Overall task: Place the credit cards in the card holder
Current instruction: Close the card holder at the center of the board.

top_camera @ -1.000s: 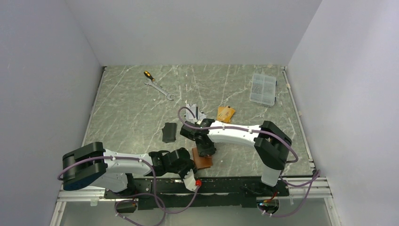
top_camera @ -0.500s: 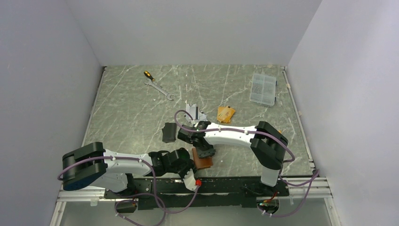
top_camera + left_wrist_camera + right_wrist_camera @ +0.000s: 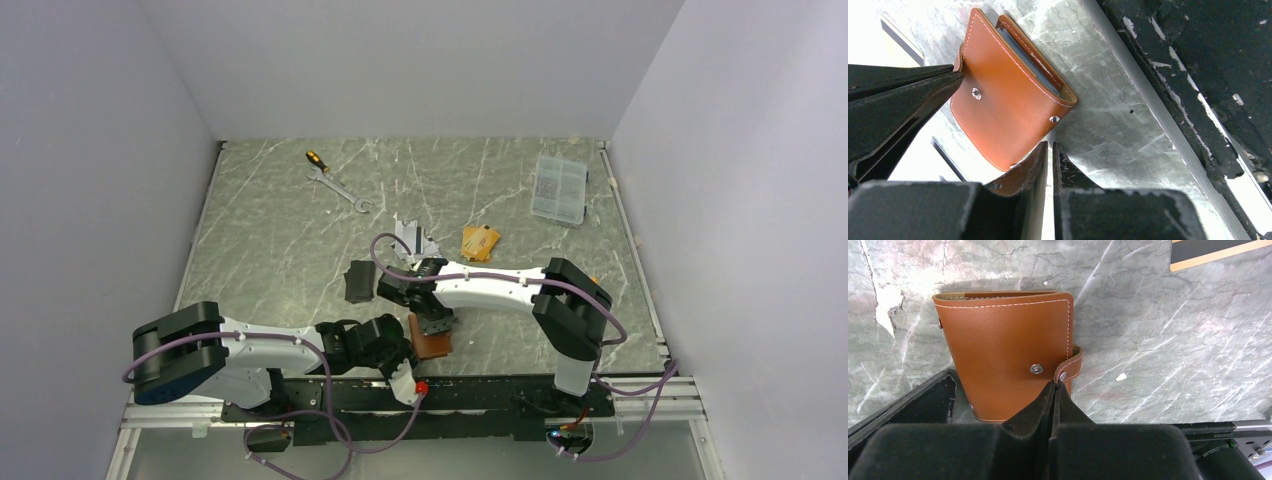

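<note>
Wallet (image 3: 1008,340) lies folded at the counter's (image 3: 280,240) near edge, between both hands. Right hand (image 3: 1055,385) is clenched, its tips at the snap strap. Left hand (image 3: 1049,147) shows a thin slit at the wallet's corner; whether it pinches leather I cannot tell. Gold cards (image 3: 480,241) lie well apart, farther back.

Reaches the left arm (image 3: 270,345) rightward and the right arm (image 3: 495,283) leftward, wrists nearly meeting. Pinches the right gripper (image 3: 1053,385) closed, the left gripper (image 3: 1049,147) all but closed.
</note>
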You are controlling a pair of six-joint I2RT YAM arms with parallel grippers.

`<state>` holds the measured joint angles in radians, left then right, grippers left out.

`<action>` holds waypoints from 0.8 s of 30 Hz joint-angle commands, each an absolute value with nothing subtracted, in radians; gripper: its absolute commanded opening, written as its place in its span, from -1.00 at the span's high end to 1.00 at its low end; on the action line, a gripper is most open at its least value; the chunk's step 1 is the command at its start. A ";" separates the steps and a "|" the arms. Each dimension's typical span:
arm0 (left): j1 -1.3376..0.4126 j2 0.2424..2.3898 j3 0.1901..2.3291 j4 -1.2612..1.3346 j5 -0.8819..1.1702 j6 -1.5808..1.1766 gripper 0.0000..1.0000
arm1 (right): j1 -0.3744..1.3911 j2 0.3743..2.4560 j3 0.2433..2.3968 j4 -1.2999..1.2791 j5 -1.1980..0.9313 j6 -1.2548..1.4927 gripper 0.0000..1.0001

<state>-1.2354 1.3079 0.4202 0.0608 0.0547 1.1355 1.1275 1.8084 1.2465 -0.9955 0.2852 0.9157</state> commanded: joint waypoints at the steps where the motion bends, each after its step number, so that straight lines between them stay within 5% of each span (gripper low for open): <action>1: -1.230 1.305 0.422 0.005 0.059 1.115 0.71 | 1.131 1.783 1.278 -1.039 0.313 0.935 1.00; 24: -1.223 1.343 0.456 -0.038 0.071 1.127 0.73 | 1.090 1.679 1.146 -0.813 0.189 0.924 1.00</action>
